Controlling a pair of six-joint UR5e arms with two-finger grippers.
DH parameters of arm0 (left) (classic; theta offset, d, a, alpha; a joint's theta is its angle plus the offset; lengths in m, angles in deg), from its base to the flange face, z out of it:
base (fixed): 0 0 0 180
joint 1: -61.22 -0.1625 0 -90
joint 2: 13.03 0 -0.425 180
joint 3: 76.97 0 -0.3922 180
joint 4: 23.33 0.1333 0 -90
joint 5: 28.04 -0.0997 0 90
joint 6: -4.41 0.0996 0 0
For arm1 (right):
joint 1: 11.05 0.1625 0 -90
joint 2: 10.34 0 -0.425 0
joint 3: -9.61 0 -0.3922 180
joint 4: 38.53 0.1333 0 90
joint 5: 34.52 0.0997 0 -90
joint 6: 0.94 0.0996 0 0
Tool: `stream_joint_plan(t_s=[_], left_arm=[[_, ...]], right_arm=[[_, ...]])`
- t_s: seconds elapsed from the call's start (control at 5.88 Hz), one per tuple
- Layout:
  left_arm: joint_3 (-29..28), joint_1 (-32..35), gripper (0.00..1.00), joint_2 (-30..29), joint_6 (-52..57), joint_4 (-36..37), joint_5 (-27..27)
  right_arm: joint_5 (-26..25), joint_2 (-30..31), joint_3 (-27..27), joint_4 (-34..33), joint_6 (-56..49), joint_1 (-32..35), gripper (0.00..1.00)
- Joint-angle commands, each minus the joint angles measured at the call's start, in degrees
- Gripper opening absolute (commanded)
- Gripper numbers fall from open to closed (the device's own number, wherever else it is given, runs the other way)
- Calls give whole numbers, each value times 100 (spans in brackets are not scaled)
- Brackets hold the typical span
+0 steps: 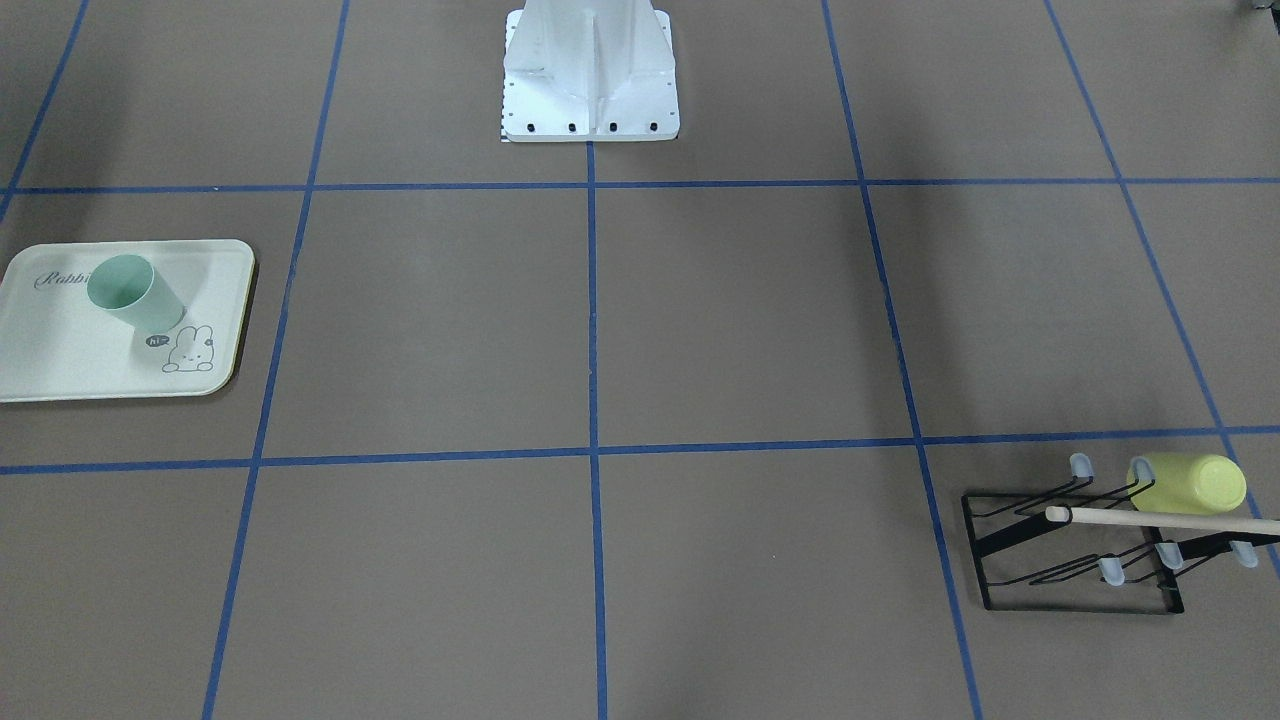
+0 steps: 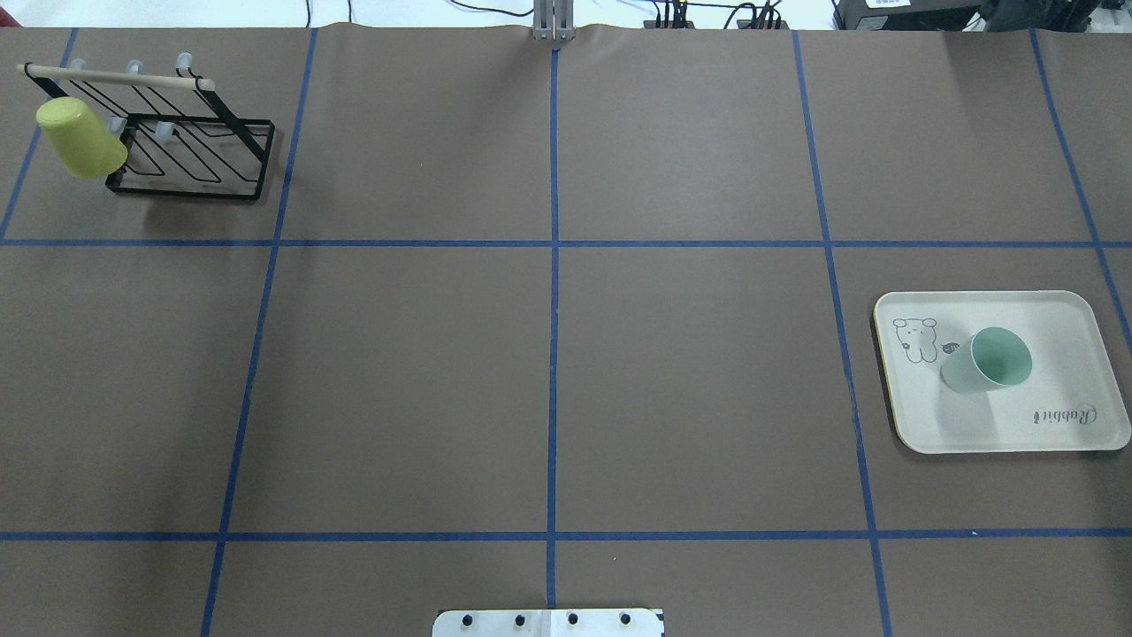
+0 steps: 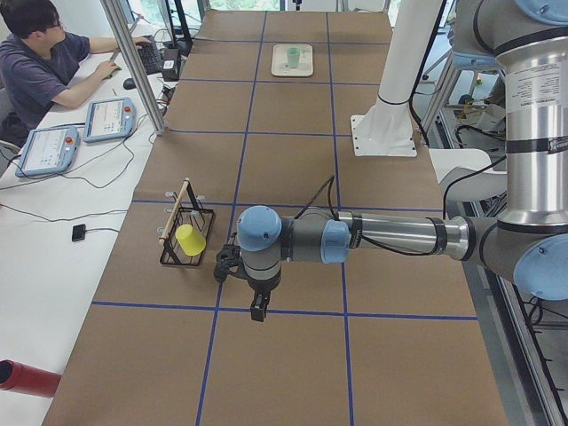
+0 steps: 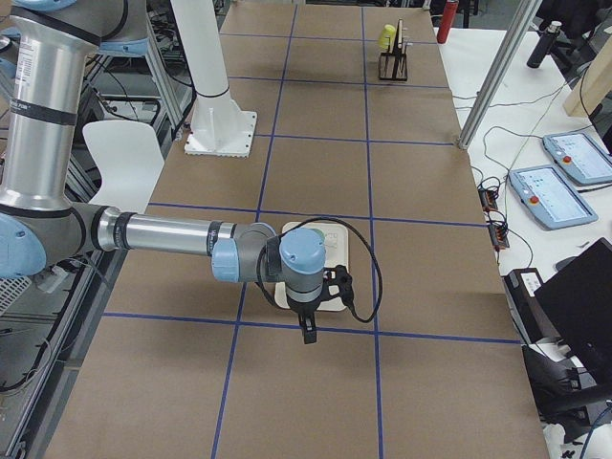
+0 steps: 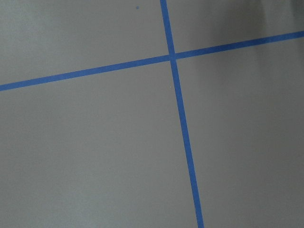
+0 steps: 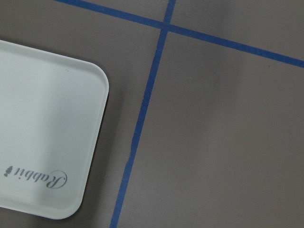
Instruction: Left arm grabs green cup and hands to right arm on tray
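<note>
The pale mint-green cup (image 1: 135, 292) stands upright on the cream tray (image 1: 60, 350) with the "Rabbit" script and bunny drawing. Cup (image 2: 986, 361) and tray (image 2: 1061, 318) lie at the right of the overhead view and far away in the exterior left view (image 3: 293, 58). No gripper holds the cup. My left gripper (image 3: 258, 311) hangs above the table beside the rack, far from the cup; I cannot tell whether it is open. My right gripper (image 4: 307, 333) hangs just beside the tray (image 4: 335, 235); I cannot tell its state either. The right wrist view shows a tray corner (image 6: 38, 133).
A black wire rack (image 2: 195, 168) with a wooden bar stands at the far left corner, and a yellow-green cup (image 2: 80, 137) hangs on it. The robot's white base plate (image 1: 590, 110) is at the table's near-robot edge. An operator (image 3: 44, 62) sits at a side desk.
</note>
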Motion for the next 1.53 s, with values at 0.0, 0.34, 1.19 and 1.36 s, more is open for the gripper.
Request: stream_joint_plan(t_s=[0.0,0.34,1.19,1.36], left_arm=[[0,0,100,32,-9,-2,9],[0,0,100,41,0,-3,0],[9,-9,100,32,0,-20,9],[0,-17,100,32,0,-81,0]], right_arm=[[0,7,-22,0,-16,-9,100],[0,7,-13,0,-16,-9,100],[0,-37,-4,0,28,-44,100],[0,-37,-4,0,37,-44,100]])
